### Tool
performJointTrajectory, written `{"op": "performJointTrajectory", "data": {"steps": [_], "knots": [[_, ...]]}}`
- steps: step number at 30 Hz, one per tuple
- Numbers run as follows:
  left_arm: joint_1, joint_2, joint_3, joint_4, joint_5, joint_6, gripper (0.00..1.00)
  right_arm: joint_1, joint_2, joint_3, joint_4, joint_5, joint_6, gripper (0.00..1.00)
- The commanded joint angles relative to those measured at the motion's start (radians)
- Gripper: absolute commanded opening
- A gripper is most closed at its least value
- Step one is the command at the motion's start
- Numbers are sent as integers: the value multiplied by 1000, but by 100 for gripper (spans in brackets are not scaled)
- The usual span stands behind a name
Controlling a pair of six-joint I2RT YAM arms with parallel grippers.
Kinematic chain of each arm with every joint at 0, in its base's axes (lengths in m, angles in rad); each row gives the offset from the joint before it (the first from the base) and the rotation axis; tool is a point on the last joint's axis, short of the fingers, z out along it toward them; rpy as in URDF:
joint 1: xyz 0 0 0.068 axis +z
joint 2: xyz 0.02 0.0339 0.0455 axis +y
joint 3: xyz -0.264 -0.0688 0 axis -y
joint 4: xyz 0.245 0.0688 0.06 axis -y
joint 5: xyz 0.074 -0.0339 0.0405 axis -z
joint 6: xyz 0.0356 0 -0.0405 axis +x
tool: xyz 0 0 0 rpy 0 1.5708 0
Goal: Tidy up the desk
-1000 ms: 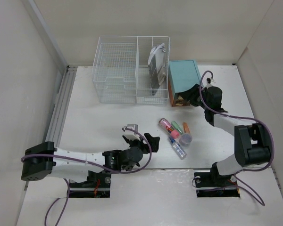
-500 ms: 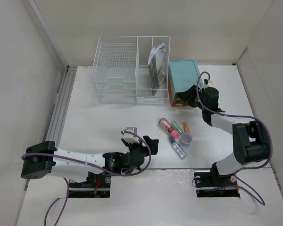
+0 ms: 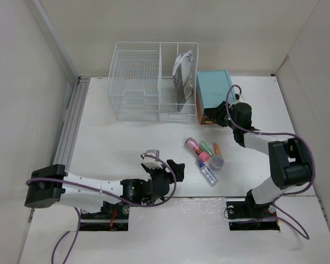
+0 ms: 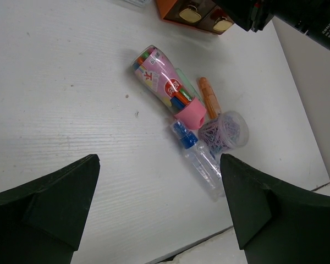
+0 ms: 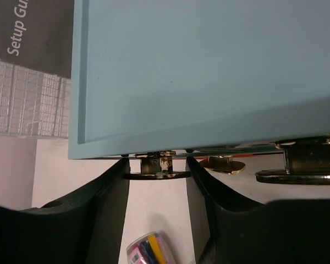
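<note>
The white desk point(image 3: 115, 143) carries a loose cluster: a pink tube of markers point(image 3: 197, 148) point(image 4: 165, 88), a green highlighter point(image 3: 207, 148), an orange one point(image 3: 217, 148) point(image 4: 209, 98), a tub of paper clips point(image 3: 216, 161) point(image 4: 226, 131) and a clear blue-capped bottle point(image 3: 207, 173) point(image 4: 201, 162). My left gripper point(image 3: 165, 163) point(image 4: 158, 162) hovers open just left of them, holding nothing. My right gripper point(image 3: 219, 114) point(image 5: 157, 163) is at the front of the teal drawer box point(image 3: 213, 91) point(image 5: 209, 66), its fingers touching both ends of a brass drawer handle point(image 5: 154, 175).
A white wire basket point(image 3: 137, 82) stands at the back, with a dark booklet point(image 3: 182, 77) point(image 5: 30, 27) in its right compartment, next to the teal box. A metal rail point(image 3: 71, 124) runs along the left edge. Pale walls close in on three sides.
My right gripper has narrowed onto the brass handle. The left gripper has shifted slightly toward the near edge, still open.
</note>
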Motion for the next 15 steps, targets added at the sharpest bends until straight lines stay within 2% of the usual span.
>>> {"op": "performJointTrajectory", "data": {"steps": [1, 5, 10, 15], "knots": [[-6, 1, 47, 0, -33, -15, 89, 1, -50, -15, 69, 25, -20, 22], [-25, 11, 47, 0, -33, -25, 89, -8, -115, -49, 28, 5, -53, 22], [-35, 20, 56, 0, -42, -35, 89, -19, -179, -126, -92, -90, -135, 23], [-45, 52, 67, 0, -51, -35, 89, -37, -179, -154, -161, -125, -228, 23]]}}
